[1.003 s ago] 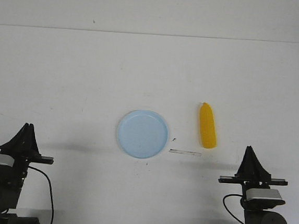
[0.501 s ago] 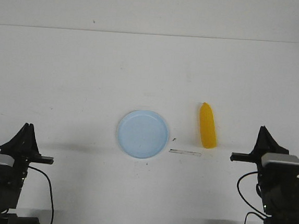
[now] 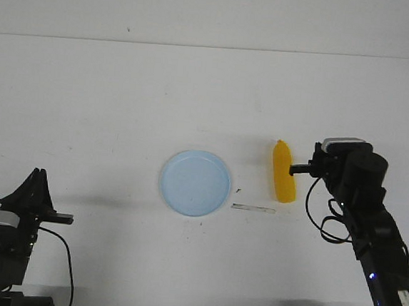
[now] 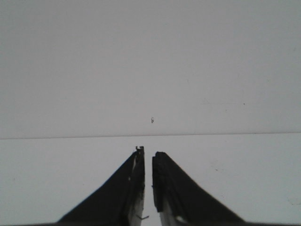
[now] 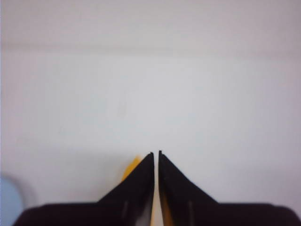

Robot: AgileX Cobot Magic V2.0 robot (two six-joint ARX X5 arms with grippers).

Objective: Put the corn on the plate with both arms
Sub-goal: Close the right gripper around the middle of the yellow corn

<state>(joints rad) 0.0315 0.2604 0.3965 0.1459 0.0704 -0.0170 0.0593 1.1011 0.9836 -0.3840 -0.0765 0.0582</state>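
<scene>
The yellow-orange corn (image 3: 284,172) lies on the white table, right of the pale blue plate (image 3: 195,182), its tapered end pointing away from me. My right gripper (image 3: 316,166) hovers just right of the corn's middle, shut and holding nothing. In the right wrist view its fingertips (image 5: 156,153) meet in a thin slit, with the corn (image 5: 133,167) showing beside and beneath them and the plate (image 5: 6,197) at the edge. My left gripper (image 3: 39,174) is held well above the table at the near left, far from both; its jaws (image 4: 147,151) are shut and empty.
A small pale strip (image 3: 253,208) lies on the table between plate and corn, toward me, with a dark speck (image 3: 238,190) near it. The table's far edge (image 3: 213,48) meets the wall. The right arm's cable (image 3: 327,221) loops below its wrist.
The right arm has swung forward and left from the near right, ending beside the corn. The left arm, corn and plate have not moved.
</scene>
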